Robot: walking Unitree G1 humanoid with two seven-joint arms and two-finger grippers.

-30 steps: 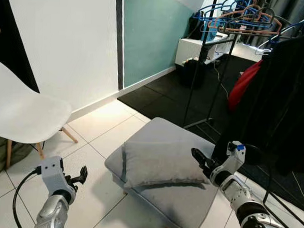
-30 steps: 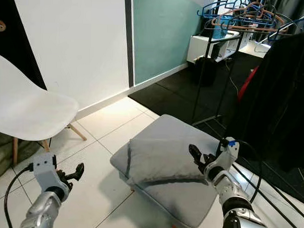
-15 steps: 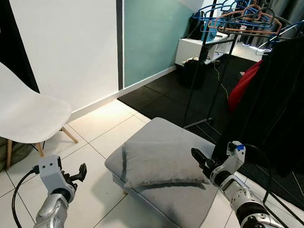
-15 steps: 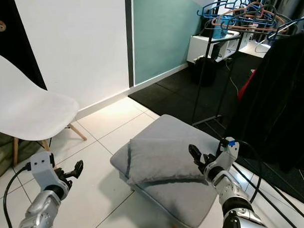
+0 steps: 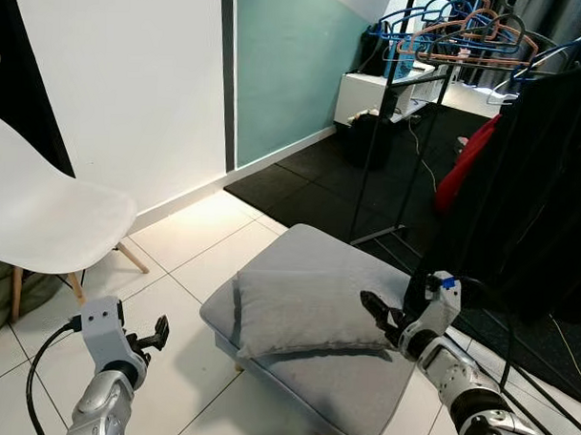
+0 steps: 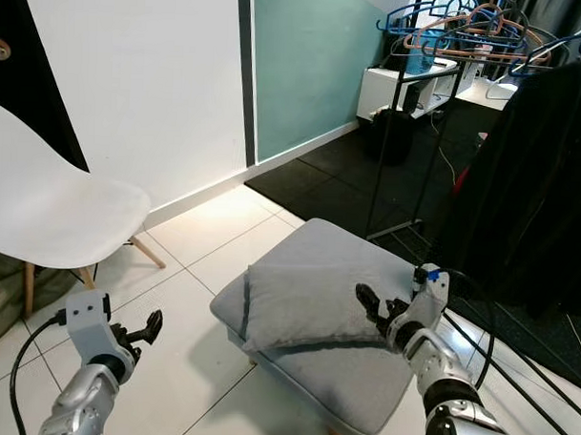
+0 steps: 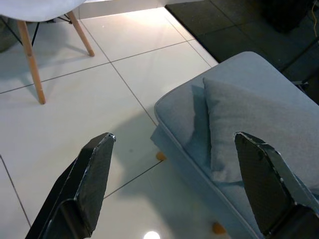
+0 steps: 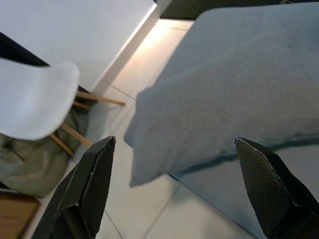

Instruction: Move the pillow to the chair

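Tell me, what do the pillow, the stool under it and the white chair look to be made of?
The pillow looks like soft grey woven cloth: matte, slightly creased, sagging at its edges. The stool seems upholstered in similar matte grey fabric, with small wooden feet. The chair has a smooth white shell, probably moulded plastic, on light wooden legs.

No readable text, label, brand, number or sign anywhere; nothing legible on walls, furniture, hanging clothes or robot arms.
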